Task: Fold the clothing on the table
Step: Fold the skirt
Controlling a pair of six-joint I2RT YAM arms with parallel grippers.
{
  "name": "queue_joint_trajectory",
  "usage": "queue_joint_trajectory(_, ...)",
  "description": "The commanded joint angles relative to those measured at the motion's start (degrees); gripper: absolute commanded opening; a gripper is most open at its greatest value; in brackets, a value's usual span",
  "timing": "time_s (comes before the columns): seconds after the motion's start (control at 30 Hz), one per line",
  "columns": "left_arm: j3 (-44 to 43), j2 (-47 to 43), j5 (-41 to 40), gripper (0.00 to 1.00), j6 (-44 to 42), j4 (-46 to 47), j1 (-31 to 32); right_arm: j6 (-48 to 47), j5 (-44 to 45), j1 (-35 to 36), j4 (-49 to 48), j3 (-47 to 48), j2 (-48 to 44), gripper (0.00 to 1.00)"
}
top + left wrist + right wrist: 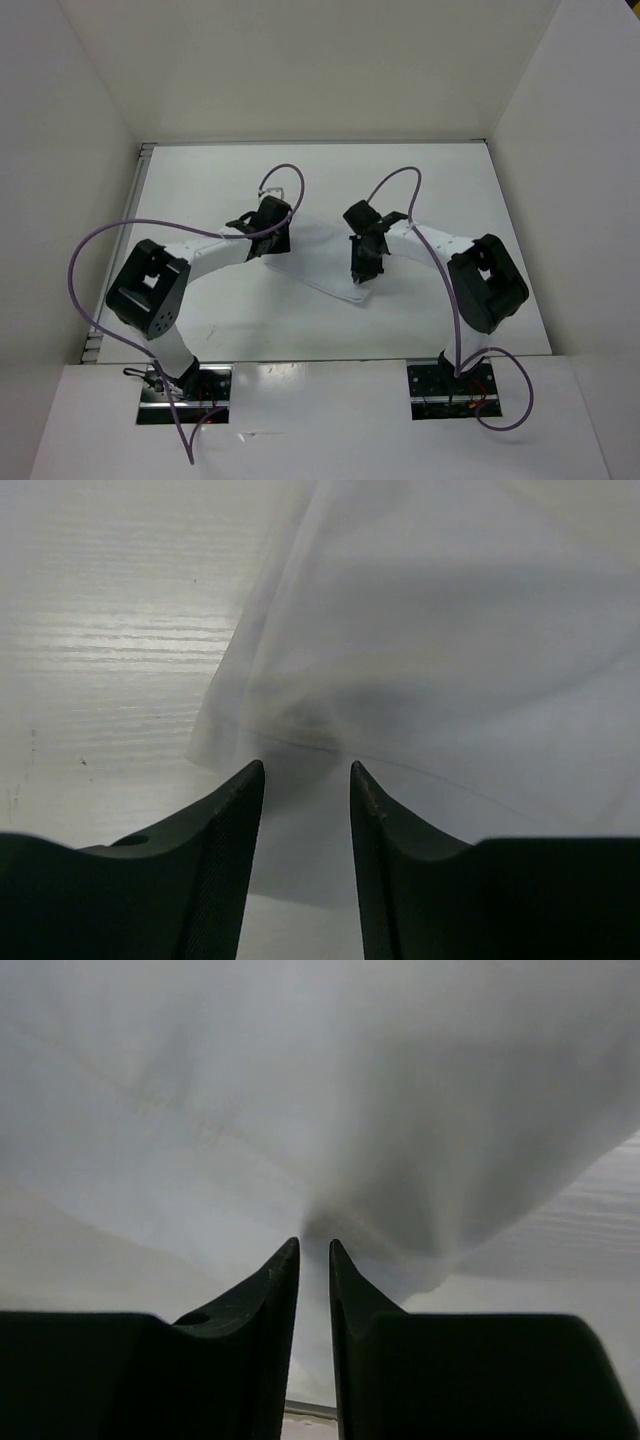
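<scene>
Angling down, right end effector (314,1244) pinching clothing (300,1090)

The clothing (300,1090) runs off the top and both sides of my right wrist view. My right gripper (314,1245) at its fold: pinching or not, can't tell. From above, my wrists (268,228) cover its ends, its edge barely showing against the table (240,320).

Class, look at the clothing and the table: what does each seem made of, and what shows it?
The clothing: probably thin white fabric, matte; it lies limp and creased, and its edge looks slightly see-through. The table: hard white board, perhaps laminate; faint grain lines and soft glare.
</scene>
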State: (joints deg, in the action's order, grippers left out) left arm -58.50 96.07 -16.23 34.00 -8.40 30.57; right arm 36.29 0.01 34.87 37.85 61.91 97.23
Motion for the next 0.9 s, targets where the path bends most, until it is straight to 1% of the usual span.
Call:
queue_joint_trajectory(0.0,0.05,4.46,-0.91,0.47,4.4,0.41,-0.07,-1.31,0.35,-6.19,0.21,-0.39,1.38,0.23)
queue_joint_trajectory(0.07,2.24,6.66,-0.91,0.45,6.69,-0.12,-0.07,-3.5,0.34,-9.63,0.21,-0.39,2.78,0.23)
queue_joint_trajectory(0.2,6.54,7.29,0.58,0.44,9.94,1.8,1.33,-6.49,0.34,-13.15,0.73,2.42,6.47,0.23)
queue_joint_trajectory(0.3,7.7,7.29,2.69,0.44,11.52,1.81,2.04,-7.82,1.3,-13.69,0.74,6.02,9.2,0.23)
queue_joint_trajectory(0.4,8.23,5.01,3.31,0.44,12.06,-0.82,2.56,-10.27,4.11,-13.69,1.26,10.93,10.52,0.23)
queue_joint_trajectory(0.5,9.36,0.54,3.31,0.44,12.58,-3.45,2.57,-11.85,5.7,-13.69,1.27,14.19,11.05,0.23)
queue_joint_trajectory(0.63,10.51,-3.17,4.89,0.44,13.11,-5.92,2.57,-13.44,6.84,-13.69,-2.24,16.75,11.05,0.23)
queue_joint_trajectory(0.73,10.51,-5.54,4.89,0.44,13.11,-7.15,2.57,-14.05,8.07,-13.69,-5.49,17.46,8.6,0.25)
queue_joint_trajectory(0.77,9.99,-7.11,4.89,0.44,13.11,-7.76,2.57,-14.58,6.94,-13.69,-5.5,17.46,5.89,0.26)
queue_joint_trajectory(0.8,9.46,-8.0,3.85,0.46,13.11,-9.51,2.57,-14.58,4.67,-13.17,-6.2,16.5,4.21,0.29)
queue_joint_trajectory(0.83,8.24,-9.05,2.97,0.52,13.11,-10.48,2.57,-14.58,3.43,-13.16,-6.2,15.88,2.37,0.33)
queue_joint_trajectory(0.87,7.62,-11.32,1.39,0.55,13.11,-11.28,2.57,-14.58,2.72,-13.16,-6.2,14.22,-1.3,0.35)
